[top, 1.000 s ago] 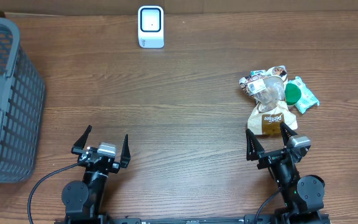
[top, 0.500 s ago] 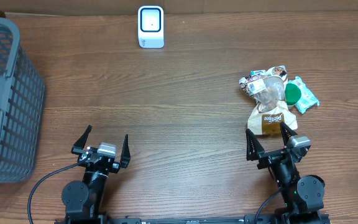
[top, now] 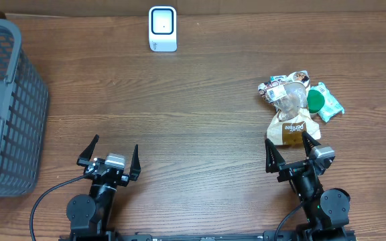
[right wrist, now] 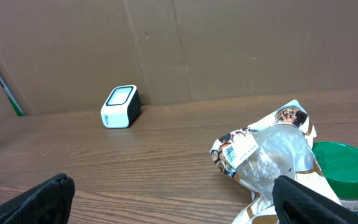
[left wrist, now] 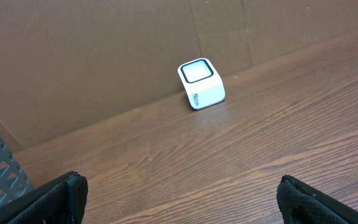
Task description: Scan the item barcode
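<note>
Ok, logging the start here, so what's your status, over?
Open and empty: left gripper, right gripper. Heap of items just ahead of right gripper, not yet picked. Nothing between items and scanner.

1. A brown wood-grain table [top: 200, 100] is seen filling pretty much the whole overhead view.
2. Plain cardboard panels [left wrist: 92, 56] are stood up along its far edge.
3. Everything is lit softly and evenly.

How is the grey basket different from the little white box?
The grey basket is far bigger than the white box. The basket has open grid walls; the box is solid, with a framed window. The basket sits at the left edge, the box at the far edge. Both rest on the table.
</note>
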{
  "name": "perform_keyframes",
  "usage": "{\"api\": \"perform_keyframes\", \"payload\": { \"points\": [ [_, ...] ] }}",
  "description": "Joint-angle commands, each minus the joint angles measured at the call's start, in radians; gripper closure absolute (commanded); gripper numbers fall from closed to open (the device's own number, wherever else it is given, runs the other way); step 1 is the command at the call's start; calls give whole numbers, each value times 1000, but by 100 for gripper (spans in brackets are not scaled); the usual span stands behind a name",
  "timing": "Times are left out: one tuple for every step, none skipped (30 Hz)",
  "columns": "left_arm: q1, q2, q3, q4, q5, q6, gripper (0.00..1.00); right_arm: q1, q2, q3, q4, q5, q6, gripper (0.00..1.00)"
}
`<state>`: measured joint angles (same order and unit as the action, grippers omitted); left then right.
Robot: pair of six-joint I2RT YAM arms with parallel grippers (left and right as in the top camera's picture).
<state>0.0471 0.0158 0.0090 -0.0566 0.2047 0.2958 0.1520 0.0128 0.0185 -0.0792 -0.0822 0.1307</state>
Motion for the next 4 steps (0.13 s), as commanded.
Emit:
{"api": "perform_keyframes", "payload": {
  "points": [
    [-4, -11, -4, -2, -9, 19, 0, -1, -10, -11, 3, -5, 2, 0],
    [-4, -11, -4, -2, -9, 19, 0, -1, -10, -11, 3, -5, 2, 0],
    [-4, -11, -4, -2, -9, 19, 0, -1, -10, -11, 3, -5, 2, 0],
    [-4, -11, -4, -2, -9, 19, 0, -1, -10, -11, 3, -5, 2, 0]
  ]
}}
